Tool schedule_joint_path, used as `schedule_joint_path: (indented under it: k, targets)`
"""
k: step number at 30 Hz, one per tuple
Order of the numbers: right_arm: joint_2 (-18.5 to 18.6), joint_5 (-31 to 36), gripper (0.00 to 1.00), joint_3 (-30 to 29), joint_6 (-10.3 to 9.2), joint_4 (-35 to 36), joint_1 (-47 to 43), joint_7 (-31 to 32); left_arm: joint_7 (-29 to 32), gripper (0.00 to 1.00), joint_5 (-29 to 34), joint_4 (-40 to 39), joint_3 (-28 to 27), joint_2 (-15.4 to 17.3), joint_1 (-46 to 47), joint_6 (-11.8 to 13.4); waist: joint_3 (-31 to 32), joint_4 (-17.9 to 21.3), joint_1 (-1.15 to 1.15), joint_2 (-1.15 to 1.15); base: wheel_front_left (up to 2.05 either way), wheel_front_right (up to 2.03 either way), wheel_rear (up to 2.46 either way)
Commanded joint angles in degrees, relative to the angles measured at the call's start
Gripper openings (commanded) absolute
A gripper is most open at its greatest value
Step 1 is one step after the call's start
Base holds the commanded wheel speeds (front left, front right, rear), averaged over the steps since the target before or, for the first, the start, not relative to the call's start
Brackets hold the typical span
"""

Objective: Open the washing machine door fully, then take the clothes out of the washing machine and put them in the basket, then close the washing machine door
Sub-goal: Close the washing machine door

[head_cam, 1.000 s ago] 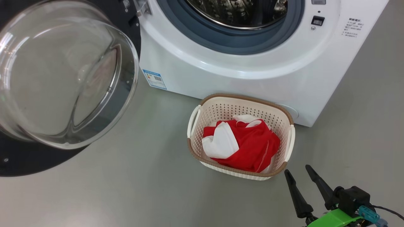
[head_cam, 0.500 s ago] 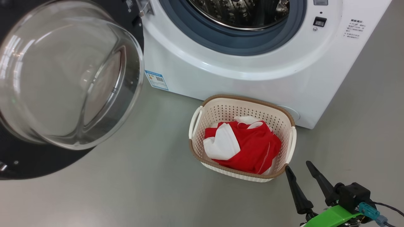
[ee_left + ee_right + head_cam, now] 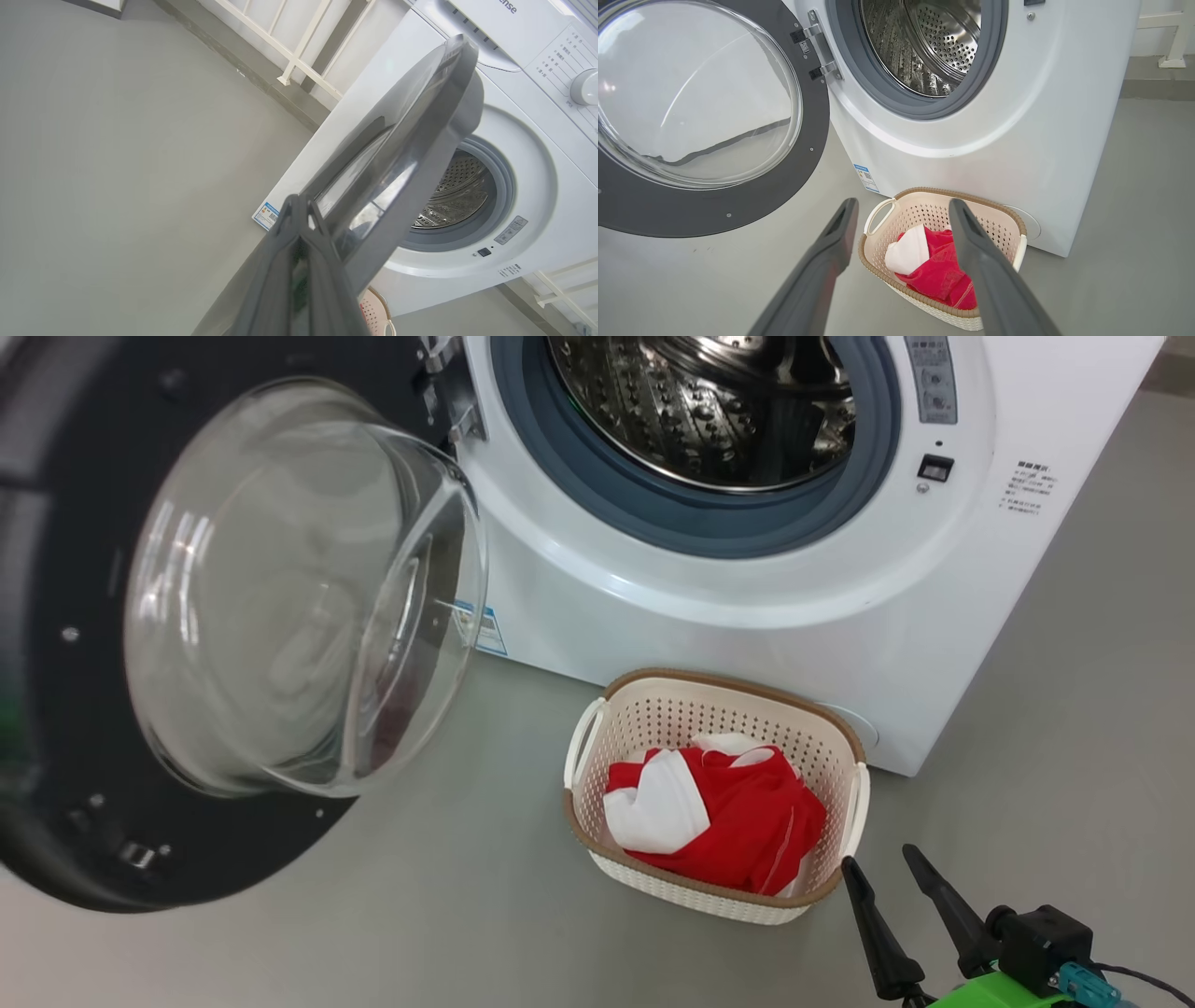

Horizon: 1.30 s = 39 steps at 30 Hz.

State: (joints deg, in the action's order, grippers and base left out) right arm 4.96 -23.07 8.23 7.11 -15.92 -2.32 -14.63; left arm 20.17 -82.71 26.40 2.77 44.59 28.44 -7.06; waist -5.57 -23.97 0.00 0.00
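Beside the front of the washing machine (image 3: 747,644), on the grey floor (image 3: 420,933), stood the basket (image 3: 719,683), close against the machine's lower panel; whether the two touched could not be told. The clothes (image 3: 738,812) lay inside the basket, a red heap with a white panel turned up on its left side, reaching about to the brown rim. The washing machine door (image 3: 56,616) hung open on its hinge (image 3: 817,51) at the left of the opening, swung out toward the robot's left, its clear glass bowl (image 3: 299,597) bulging toward the machine. Through the grey gasket (image 3: 579,476) the perforated steel drum (image 3: 709,411) showed. A small blue label (image 3: 490,633) sat low on the machine's front, partly behind the glass in the head view.

The right claw (image 3: 879,859) hung low at the right, just beside the basket's near right corner, its two dark fingers spread apart and holding nothing; in its wrist view they framed the basket. The left claw (image 3: 300,201) had its fingers drawn together, tips nearly meeting, just beside the door's dark outer face near the rim; contact with the door could not be made out.
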Motion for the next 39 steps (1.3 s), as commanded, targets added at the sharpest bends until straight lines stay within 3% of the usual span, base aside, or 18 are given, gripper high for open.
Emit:
schedule_joint_path:
  k: [1,16,27,33,39]
  targets:
    - [0.0,-0.1,1.0,1.3,0.37,1.3,0.3,-0.4,0.5,0.0,-0.6,-2.7,-1.5,3.9,0.4,-0.4,0.9,-0.2,0.0,0.0,0.0,0.0,0.0]
    - [-0.3,-0.5,1.0,1.4,0.37,1.7,-1.0,-0.4,2.2,0.0,-3.8,-17.6,4.1,4.5,-4.1,-0.4,2.5,1.3,0.0,0.0,0.0,0.0,0.0]
    - [-0.5,-0.6,1.0,1.5,0.37,1.9,-1.0,-0.4,0.6,0.0,-2.5,-27.6,10.4,0.9,-1.1,-0.4,2.4,4.3,0.0,0.0,0.0,0.0,0.0]
    - [-0.6,-0.5,1.0,1.1,0.37,2.0,-1.1,-0.4,-1.7,0.0,-0.7,-31.2,16.1,-3.1,2.6,-0.4,2.1,5.8,0.0,0.0,0.0,0.0,0.0]
    - [-0.8,-0.4,1.0,1.0,0.37,2.1,-1.0,-0.4,-3.6,0.0,0.1,-30.1,17.6,-3.3,2.7,-0.4,2.0,6.5,0.0,0.0,0.0,0.0,0.0]
